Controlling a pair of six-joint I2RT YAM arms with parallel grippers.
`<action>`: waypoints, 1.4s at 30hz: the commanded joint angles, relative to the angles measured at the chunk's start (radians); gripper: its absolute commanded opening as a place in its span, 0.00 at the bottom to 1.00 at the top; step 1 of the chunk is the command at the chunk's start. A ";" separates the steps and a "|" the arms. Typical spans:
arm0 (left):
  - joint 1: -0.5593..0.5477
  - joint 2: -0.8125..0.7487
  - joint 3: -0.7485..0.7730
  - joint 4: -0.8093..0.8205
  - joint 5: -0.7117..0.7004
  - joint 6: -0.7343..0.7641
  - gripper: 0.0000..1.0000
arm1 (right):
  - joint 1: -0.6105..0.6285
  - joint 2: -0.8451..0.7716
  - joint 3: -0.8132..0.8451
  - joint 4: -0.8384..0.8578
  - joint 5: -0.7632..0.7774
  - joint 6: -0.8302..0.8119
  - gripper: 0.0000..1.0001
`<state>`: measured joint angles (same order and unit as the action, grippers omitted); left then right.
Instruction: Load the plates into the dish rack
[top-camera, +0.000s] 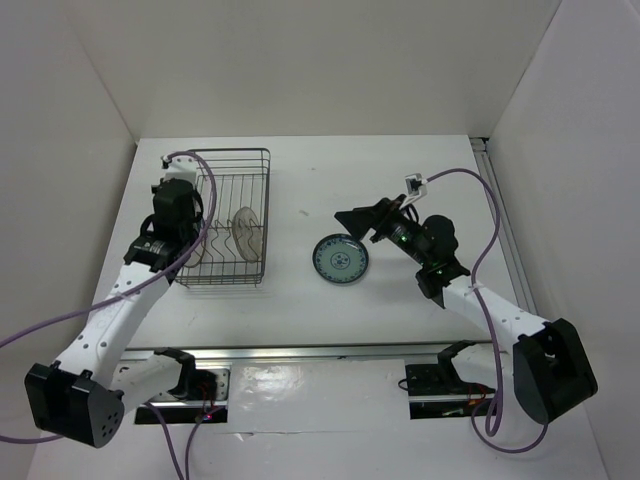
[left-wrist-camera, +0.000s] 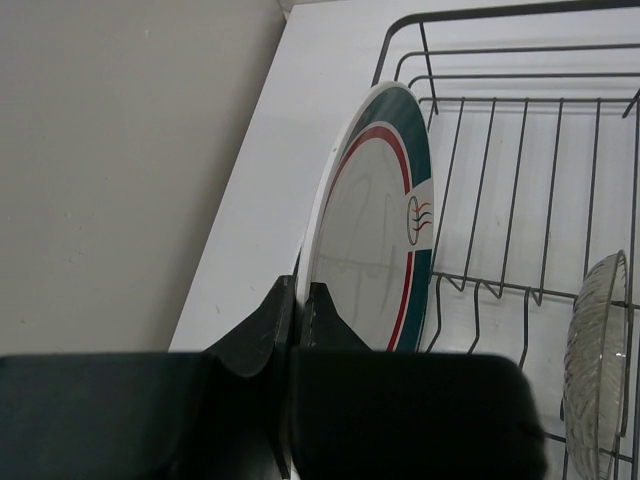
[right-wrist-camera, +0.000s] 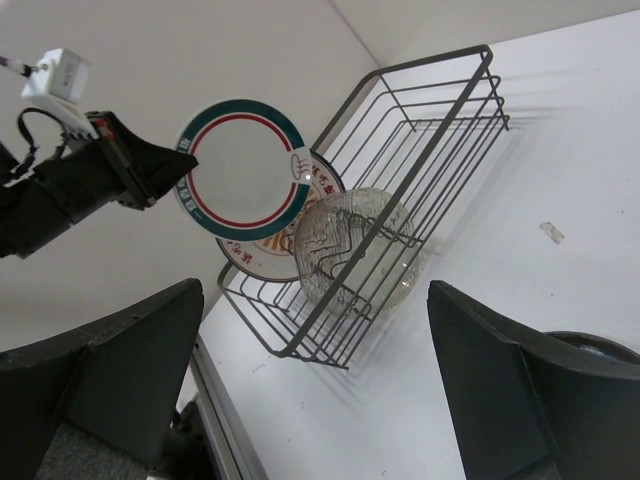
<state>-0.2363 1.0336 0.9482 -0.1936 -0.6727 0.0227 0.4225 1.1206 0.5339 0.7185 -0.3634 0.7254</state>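
The dark wire dish rack (top-camera: 232, 160) stands at the left. My left gripper (top-camera: 190, 205) is shut on the rim of the white plate with the green-and-red rim (left-wrist-camera: 375, 230) and holds it upright at the rack's left side, fingertips (left-wrist-camera: 318, 305) pinching its edge. The right wrist view shows this plate (right-wrist-camera: 245, 170) raised above the orange sunburst plate (right-wrist-camera: 262, 258), which stands in the rack. The translucent grey plate (top-camera: 247, 232) stands upright between the prongs. The teal-blue plate (top-camera: 340, 260) lies flat on the table. My right gripper (top-camera: 370, 222) is open and empty just beyond it.
White walls close in the table on the left, back and right. A metal rail (top-camera: 320, 352) runs along the near edge between the arm bases. Purple cables (top-camera: 490, 250) loop over both arms.
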 joint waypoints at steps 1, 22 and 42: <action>-0.001 0.023 0.018 0.071 -0.045 -0.012 0.00 | -0.010 0.002 -0.003 0.064 -0.045 0.012 1.00; -0.001 0.042 -0.026 0.040 0.042 -0.012 0.33 | -0.039 -0.007 -0.003 0.064 -0.065 0.031 1.00; -0.001 -0.161 0.003 0.031 0.589 -0.253 1.00 | -0.039 0.172 0.066 -0.676 0.393 0.037 0.97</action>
<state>-0.2363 0.8974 0.9092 -0.2237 -0.3443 -0.1402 0.3733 1.2556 0.5999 0.1841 -0.0528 0.7265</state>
